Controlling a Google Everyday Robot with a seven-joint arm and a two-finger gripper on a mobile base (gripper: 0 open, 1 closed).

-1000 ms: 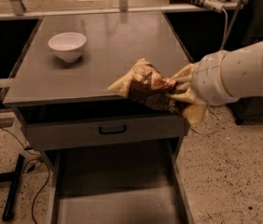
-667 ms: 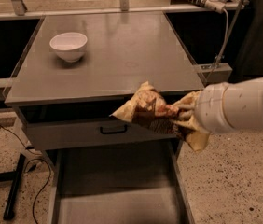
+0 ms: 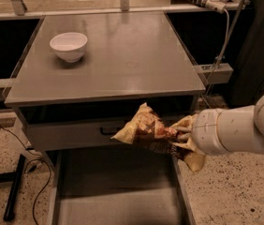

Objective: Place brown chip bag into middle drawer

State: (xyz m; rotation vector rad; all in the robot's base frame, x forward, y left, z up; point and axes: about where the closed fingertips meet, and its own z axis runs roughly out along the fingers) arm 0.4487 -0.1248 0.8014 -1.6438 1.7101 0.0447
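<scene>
The brown chip bag [image 3: 150,131] hangs in the air in front of the cabinet, over the right part of the open middle drawer [image 3: 118,191]. It is crinkled, dark brown with pale yellow ends. My gripper [image 3: 182,134] is shut on the bag's right end, reaching in from the right on the white arm [image 3: 244,128]. The drawer is pulled out low, with a flat grey floor and low side walls. Above it is a shut grey drawer front with a black handle [image 3: 108,131], partly hidden by the bag.
A white bowl [image 3: 69,46] stands at the back left of the grey cabinet top [image 3: 122,60]. Black cables and a stand foot [image 3: 15,186] lie on the speckled floor at the left. A white hose fitting [image 3: 207,1] is at the back right.
My gripper has carried the bag down off the front edge of the cabinet top to in front of the top drawer front, over the open drawer.
</scene>
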